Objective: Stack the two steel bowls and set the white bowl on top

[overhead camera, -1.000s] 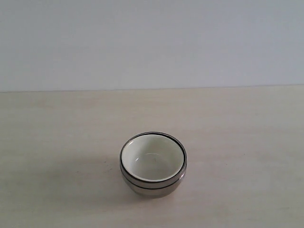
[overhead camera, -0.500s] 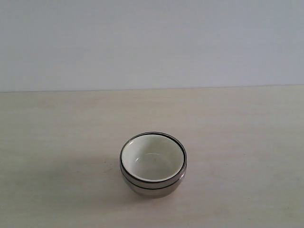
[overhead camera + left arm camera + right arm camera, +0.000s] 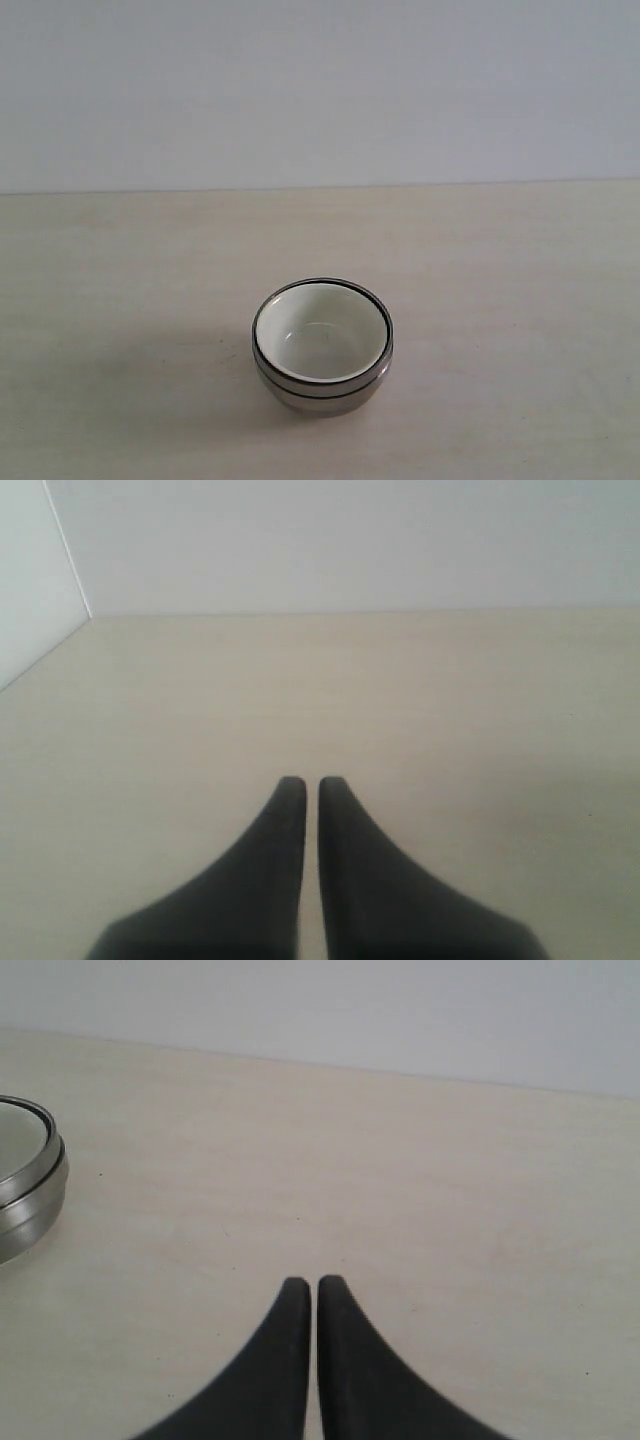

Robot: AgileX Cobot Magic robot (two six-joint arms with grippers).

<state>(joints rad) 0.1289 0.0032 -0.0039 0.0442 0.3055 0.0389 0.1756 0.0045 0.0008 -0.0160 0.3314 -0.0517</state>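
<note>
You are looking at an apparently finished stack, the white bowl (image 3: 320,338) sitting inside the two steel bowls (image 3: 320,396), while the left gripper (image 3: 302,786) and right gripper (image 3: 303,1286) are hanging closed and empty.

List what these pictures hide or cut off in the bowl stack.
Exterior view: outer side of the white bowl, hidden by the steel bowls around it.
Exterior view: most of the lower steel bowl, covered by the upper one.
Right wrist view: the stack, cut off at the edge.
</note>
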